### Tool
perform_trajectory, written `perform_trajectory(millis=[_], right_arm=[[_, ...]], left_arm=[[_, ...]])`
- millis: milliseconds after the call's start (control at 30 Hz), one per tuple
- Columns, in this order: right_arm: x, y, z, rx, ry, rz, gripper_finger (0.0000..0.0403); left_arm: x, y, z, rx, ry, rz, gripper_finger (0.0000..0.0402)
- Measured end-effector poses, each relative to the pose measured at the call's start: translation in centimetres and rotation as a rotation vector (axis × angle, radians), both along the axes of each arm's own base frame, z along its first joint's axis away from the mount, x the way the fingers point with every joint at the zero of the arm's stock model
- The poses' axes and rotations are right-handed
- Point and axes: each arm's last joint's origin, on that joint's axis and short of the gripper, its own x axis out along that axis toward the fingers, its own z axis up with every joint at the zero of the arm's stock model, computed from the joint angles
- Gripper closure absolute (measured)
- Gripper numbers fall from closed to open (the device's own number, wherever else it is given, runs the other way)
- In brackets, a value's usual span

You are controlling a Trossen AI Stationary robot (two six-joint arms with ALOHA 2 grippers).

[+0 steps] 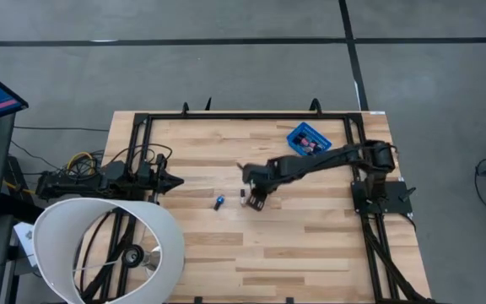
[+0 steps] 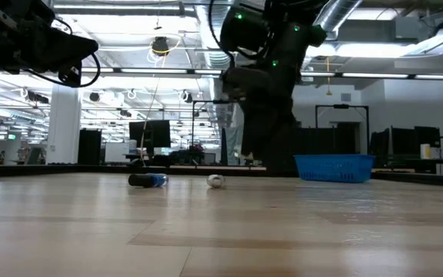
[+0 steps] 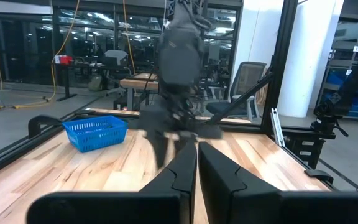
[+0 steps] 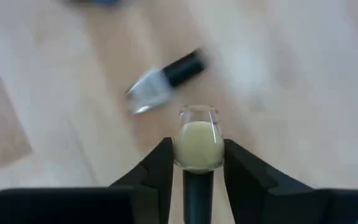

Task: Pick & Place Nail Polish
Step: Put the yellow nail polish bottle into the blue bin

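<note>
Right gripper (image 4: 195, 163) stretched over mid-worktop (image 1: 310, 245), clenched on pale unlabelled nail polish bottle (image 4: 197, 140); left gripper (image 3: 197, 167) closed.

A pale cream nail polish bottle (image 4: 197, 144) with a dark cap is sitting between the right gripper's fingers. A clear bottle (image 4: 163, 81) and a blue one (image 1: 218, 203) are lying mid-tabletop; others are filling the bin (image 1: 309, 139) near the far right corner.

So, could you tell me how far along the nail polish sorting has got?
Done: several bottles already lie in the blue bin. In hand: the right gripper is shut on a pale bottle over mid-table. Left: a blue bottle and a clear dark-capped bottle lie on the table. The left gripper waits shut at the left edge.
</note>
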Motion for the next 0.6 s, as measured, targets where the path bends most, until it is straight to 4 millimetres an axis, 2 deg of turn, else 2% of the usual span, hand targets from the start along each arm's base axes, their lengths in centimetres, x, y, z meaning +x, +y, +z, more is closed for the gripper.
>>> perform_trajectory(millis=[167,267,400,500,600], right_arm=[[-1.6,-3.3,3.6,-0.041,-0.042,-0.059,0.0285],[-3.4,-5.9,5.8,-0.107,-0.041,-0.122,0.0276],[-6.5,-9.7,8.7,-0.186,-0.036,-0.219,0.0289],[-8.9,-12.4,10.1,-0.231,-0.014,-0.295,0.0298],[-10.9,-15.0,10.7,-0.259,0.017,-0.372,0.0292]], left_arm=[[0.0,0.0,0.0,0.000,0.000,0.000,0.0390],[0.0,0.0,0.0,0.000,0.000,0.000,0.0390],[0.0,0.0,0.0,0.000,-0.001,0.000,0.0390],[0.0,0.0,0.0,0.000,0.000,0.000,0.0390],[0.0,0.0,0.0,0.000,0.000,0.000,0.0390]])
